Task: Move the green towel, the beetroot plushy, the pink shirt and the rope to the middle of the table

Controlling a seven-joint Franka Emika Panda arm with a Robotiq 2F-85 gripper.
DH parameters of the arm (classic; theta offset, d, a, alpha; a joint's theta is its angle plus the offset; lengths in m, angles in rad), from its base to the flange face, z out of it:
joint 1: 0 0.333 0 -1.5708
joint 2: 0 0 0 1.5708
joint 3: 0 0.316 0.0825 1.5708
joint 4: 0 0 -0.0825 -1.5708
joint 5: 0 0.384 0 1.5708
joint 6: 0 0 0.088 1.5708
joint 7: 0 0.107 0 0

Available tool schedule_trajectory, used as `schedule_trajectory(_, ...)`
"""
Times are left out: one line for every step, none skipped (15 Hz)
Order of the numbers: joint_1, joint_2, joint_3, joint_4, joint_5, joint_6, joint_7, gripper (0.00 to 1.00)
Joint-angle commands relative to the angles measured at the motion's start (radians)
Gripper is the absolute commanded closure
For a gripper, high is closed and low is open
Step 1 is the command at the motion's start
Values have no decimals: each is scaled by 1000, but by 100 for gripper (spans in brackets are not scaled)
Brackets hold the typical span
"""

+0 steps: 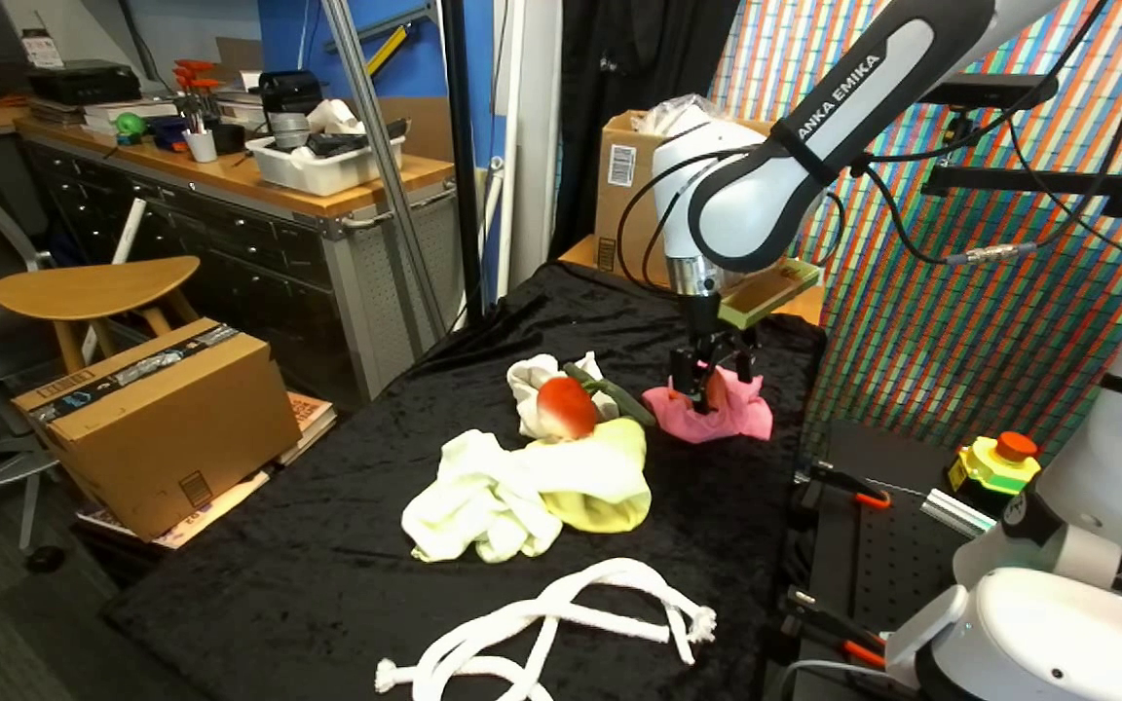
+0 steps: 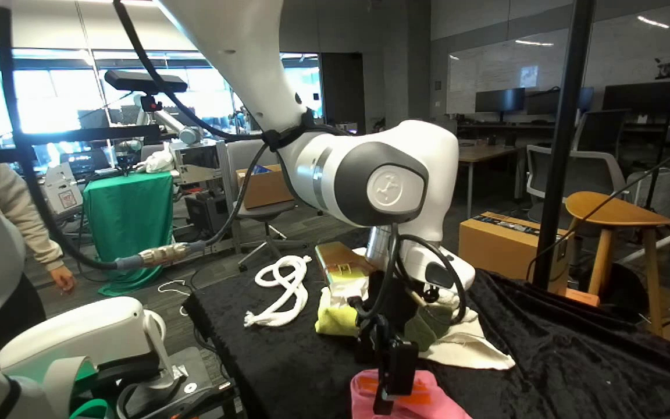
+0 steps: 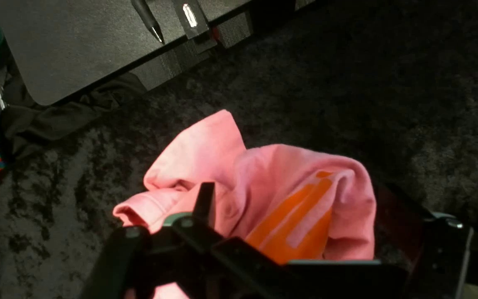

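End effector (image 1: 720, 387) is right down on the shirt (image 1: 712, 422), jaws looking well apart with pink cloth between them, so I'd say no grip yet. That's the relation that matters: shirt directly under and between the jaws, crumpled, no clear long axis to line up with. It's near the edge of the worktop (image 1: 308, 584), and the plushy (image 1: 566, 407) sits further in. So my guess: squeeze right there, then carry inward, and watch for a thin pinch slipping.
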Motion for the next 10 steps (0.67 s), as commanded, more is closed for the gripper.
schedule_trajectory(-13,66,-12,36,35,7,-9,0)
schedule_trajectory(-14,81,-14,42,44,7,-13,0)
schedule_trajectory(-15,94,-15,50,58,7,-19,0)
schedule_trajectory(-14,104,-15,57,66,7,-23,0)
schedule_trajectory(-13,113,-14,65,72,6,-27,0)
schedule_trajectory(-12,122,-14,73,74,7,-26,2)
schedule_trajectory(-12,129,-13,80,82,11,-34,26)
schedule_trajectory(-12,132,-13,81,89,14,-40,26)
schedule_trajectory(-11,141,-14,89,89,17,-39,32)
schedule_trajectory(-12,143,-14,92,93,18,-42,40)
